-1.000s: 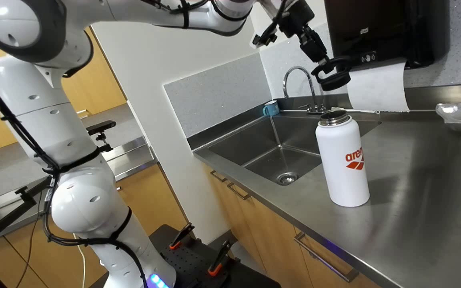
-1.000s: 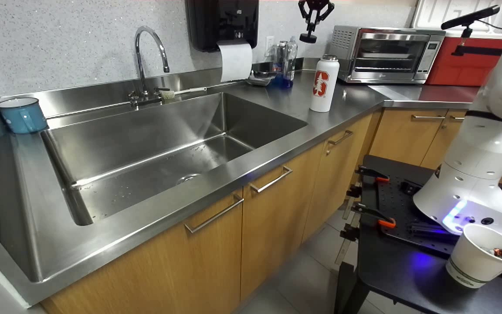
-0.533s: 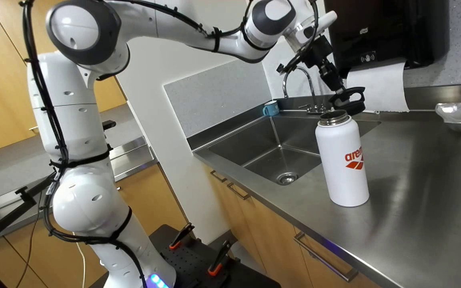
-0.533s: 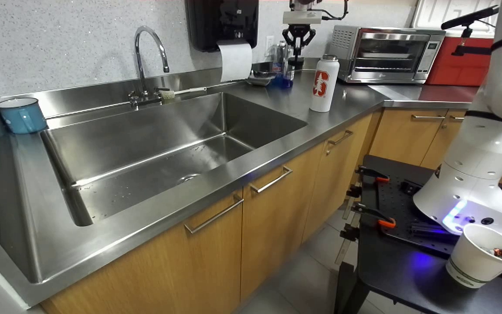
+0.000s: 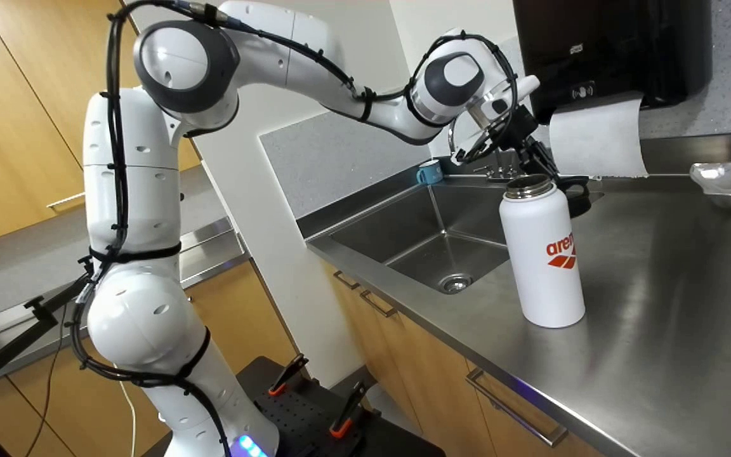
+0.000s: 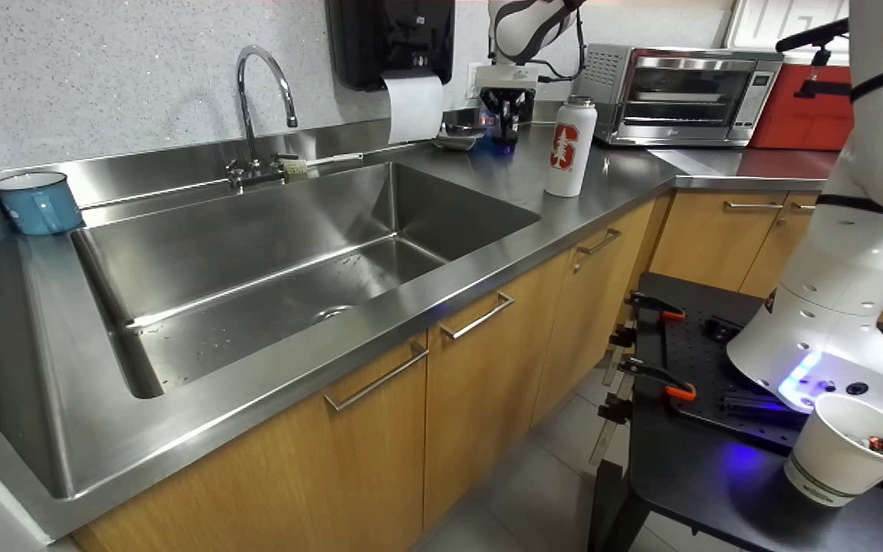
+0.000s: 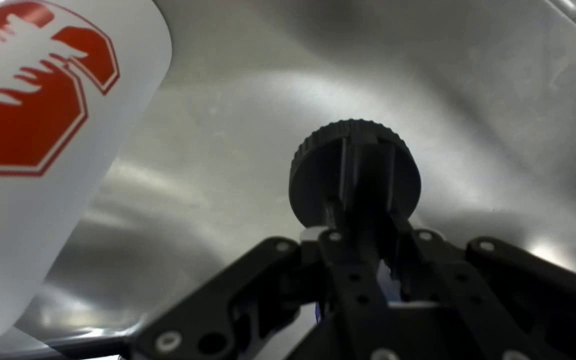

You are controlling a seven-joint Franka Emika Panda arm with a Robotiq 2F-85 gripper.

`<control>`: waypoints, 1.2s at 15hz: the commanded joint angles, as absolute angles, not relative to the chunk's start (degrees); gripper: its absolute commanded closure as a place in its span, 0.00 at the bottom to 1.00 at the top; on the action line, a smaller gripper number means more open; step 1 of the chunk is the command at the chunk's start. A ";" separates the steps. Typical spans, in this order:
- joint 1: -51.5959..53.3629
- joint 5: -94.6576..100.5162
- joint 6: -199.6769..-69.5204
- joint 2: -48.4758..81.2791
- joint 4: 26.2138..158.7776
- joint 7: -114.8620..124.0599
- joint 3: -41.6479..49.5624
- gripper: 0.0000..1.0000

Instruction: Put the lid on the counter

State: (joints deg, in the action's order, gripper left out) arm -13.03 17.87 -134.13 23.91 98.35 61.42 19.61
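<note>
While its jaws press from both sides on the black lid (image 7: 313, 182), pinching it, the gripper (image 7: 366, 212) stands lower than half a second earlier in both exterior views. In an exterior view the lid then showed beside the mouth of the white bottle (image 5: 540, 266); now it shows below that mouth, partly hidden behind the white bottle. The arm (image 5: 308, 73) has come down with the jaws, whereas the white bottle keeps its place, upright. Beneath the jaws extends the steel counter (image 5: 670, 304); the lid does not touch it.

Near the jaws, at their left in the wrist view, rises the side of the white bottle, a strip of steel separating it from the lid. Ahead of the jaws and at their right, the same view shows further steel surface. Behind them, in an exterior view, stands a clear bottle (image 6: 485, 117), mostly hidden by the gripper. Farther out, the rim of the sink (image 6: 453, 207) bounds the steel on one side of the jaws; a toaster oven (image 6: 687, 100) stands well apart on the other.
</note>
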 commanded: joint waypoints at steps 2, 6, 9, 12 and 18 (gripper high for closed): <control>-10.72 18.02 -137.49 25.70 100.67 65.98 20.84 0.95; -9.98 17.63 -139.05 27.21 102.51 67.86 20.98 0.95; -9.88 17.15 -140.03 27.98 103.57 68.48 20.97 0.95; -9.68 17.00 -141.06 28.34 104.36 68.42 21.15 0.91; -8.65 17.82 -141.92 26.55 105.62 67.91 22.01 0.23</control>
State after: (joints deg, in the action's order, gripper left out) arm -10.23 17.53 -139.87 28.94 103.45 67.14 20.62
